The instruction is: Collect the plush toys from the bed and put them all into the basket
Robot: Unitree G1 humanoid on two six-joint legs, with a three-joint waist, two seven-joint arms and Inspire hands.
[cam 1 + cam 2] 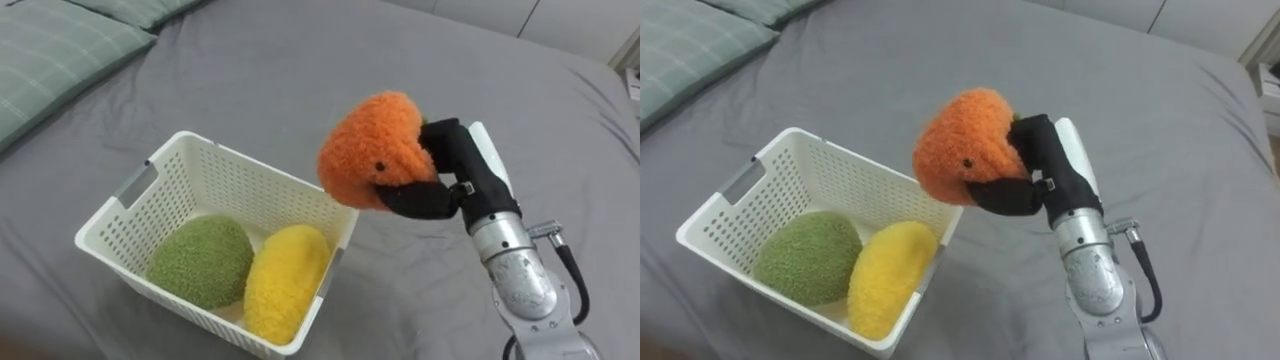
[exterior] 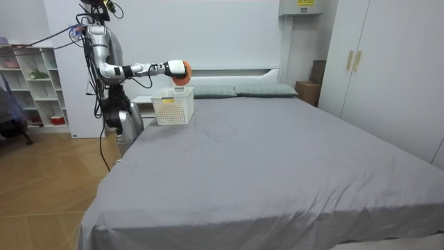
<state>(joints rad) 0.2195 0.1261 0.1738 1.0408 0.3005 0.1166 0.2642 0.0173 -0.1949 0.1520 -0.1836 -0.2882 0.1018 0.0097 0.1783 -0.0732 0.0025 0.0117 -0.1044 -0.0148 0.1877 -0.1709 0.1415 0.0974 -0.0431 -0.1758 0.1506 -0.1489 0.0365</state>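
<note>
A: where's the orange plush toy [image 1: 372, 150]?
B: in the air over the right-hand rim of the white basket [image 1: 250, 185]; most of its bulk is to the right of that rim, not yet inside; right hand [image 1: 447, 170] grasps it, black fingers curled round its outer flank, above and below.
A: toy vs. hand?
B: toy lies basket-side of the hand; hand is outboard of the rim; toy is a roundish lump, no strong long axis, slightly taller than wide; the right arm comes in from right of the basket, so it's the near one.
A: space inside?
B: green plush [image 1: 200, 262] and yellow plush [image 1: 285, 282] lie side by side at the basket's near end, touching; the far end of the basket floor looks bare; my guess: it needs a bit more travel left and toward that far end, else it lands on the yellow one or clips the rim.
A: surface?
B: basket sits on the grey bed sheet [image 1: 300, 70], smooth and soft; pale checked pillow [image 1: 50, 50] is beyond the basket's far-left corner, apart from it; a knocked rim could tip the basket, judgement only.
A: room?
B: robot stands on the wood floor [image 2: 41, 187] right beside the basket's corner of the bed; white wardrobe [image 2: 361, 69] is across the bed from the basket, well apart; open shelf [image 2: 31, 76] is behind the robot, away from the basket.
</note>
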